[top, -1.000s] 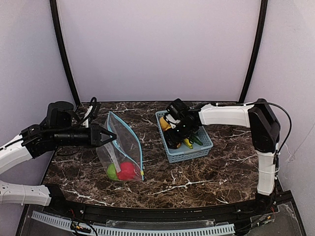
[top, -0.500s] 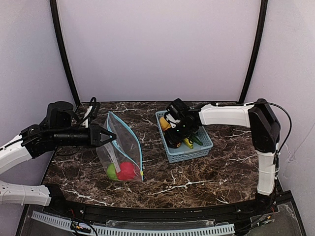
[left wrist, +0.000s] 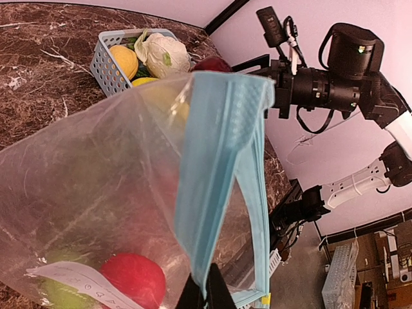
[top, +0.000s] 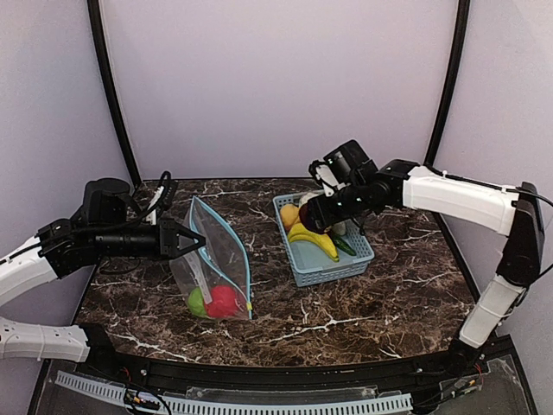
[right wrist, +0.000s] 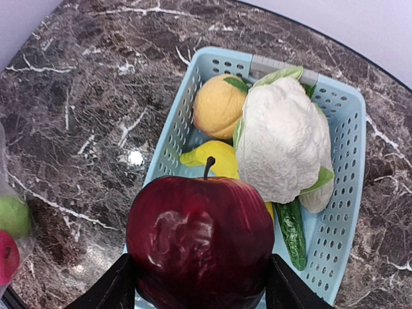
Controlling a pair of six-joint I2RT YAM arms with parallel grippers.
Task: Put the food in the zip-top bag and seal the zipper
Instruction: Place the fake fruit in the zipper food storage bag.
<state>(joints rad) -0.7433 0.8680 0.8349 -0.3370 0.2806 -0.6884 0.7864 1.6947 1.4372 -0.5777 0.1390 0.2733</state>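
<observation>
My left gripper point(top: 197, 240) is shut on the teal zipper point(top: 235, 251) strip, holding the clear zip-top bag point(top: 216, 259) upright with its mouth open. In the bag lie a red apple point(top: 225, 300) and a green apple point(top: 198, 301). In the left wrist view the fingertips point(left wrist: 206, 290) pinch the zipper point(left wrist: 219, 167). My right gripper point(right wrist: 201, 283) is shut on a dark red apple point(right wrist: 201, 241), held above the basket's back half. Orange point(right wrist: 219, 106), cauliflower point(right wrist: 283, 138), banana point(right wrist: 215, 158) and cucumber point(right wrist: 293, 235) lie in the basket.
The light blue lattice basket point(top: 346, 268) stands right of the bag on the dark marble table point(top: 380, 303). A strip of bare table separates bag and basket. Black frame posts point(top: 112, 95) rise at the back corners.
My right gripper has risen out of the basket with the dark red apple gripped, and its arm has lifted and straightened. The left gripper and bag have not moved.
</observation>
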